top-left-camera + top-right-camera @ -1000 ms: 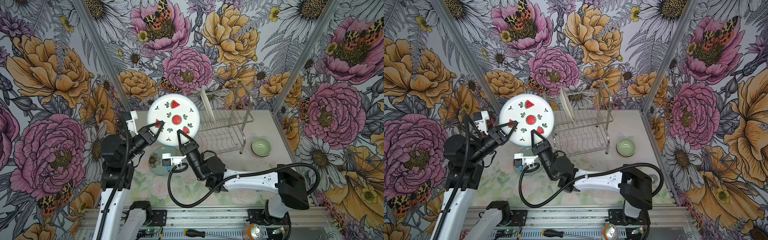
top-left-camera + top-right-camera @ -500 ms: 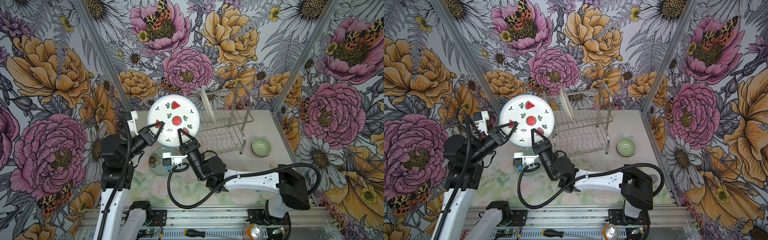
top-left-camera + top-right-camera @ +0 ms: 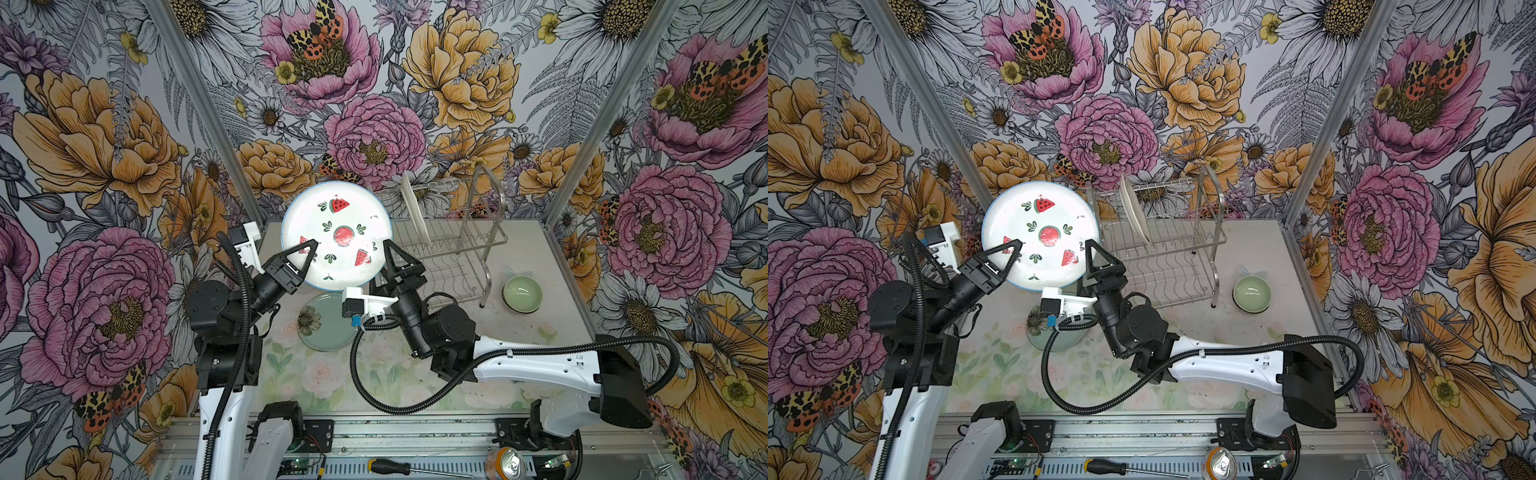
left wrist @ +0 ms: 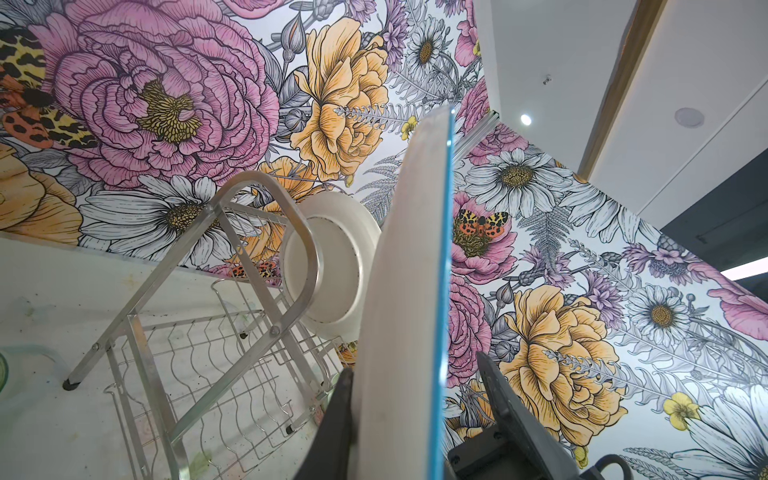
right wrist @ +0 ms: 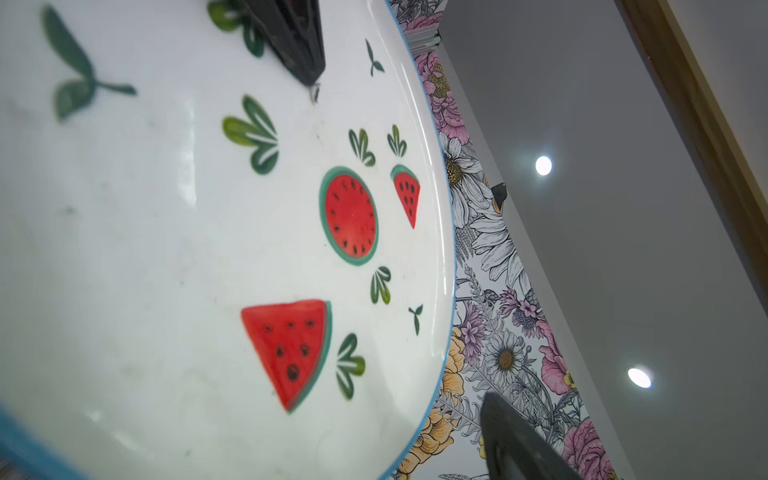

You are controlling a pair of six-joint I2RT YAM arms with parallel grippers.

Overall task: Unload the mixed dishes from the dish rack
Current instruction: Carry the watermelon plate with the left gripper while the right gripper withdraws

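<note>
Left claw (image 3: 311, 250) of mine is clamping the white fruit-print plate (image 3: 353, 216) at its lower left edge. One finger is lying across the painted face and the other is sitting behind it, so the plate is hanging above the tabletop (image 3: 532, 349) with its face turned up toward both top views. In my left wrist view the plate (image 4: 403, 291) is running edge-on straight out between the two fingers (image 4: 338, 419).

My right claw (image 3: 395, 254) is standing with its jaws spread apart at the plate's lower right rim. In my right wrist view one finger (image 5: 511, 440) is showing clear of the blue rim, and I cannot tell whether the other is touching the plate.

The dish rack (image 3: 461, 249) is standing just beside the plate, on my right claw's side, with a cream plate (image 3: 412, 208) leaning upright in its upper shelf. Under the raised plate a mint green plate (image 3: 328, 336) is lying flat on the tabletop, and a pale green bowl (image 3: 523, 295) is sitting beyond the rack.
</note>
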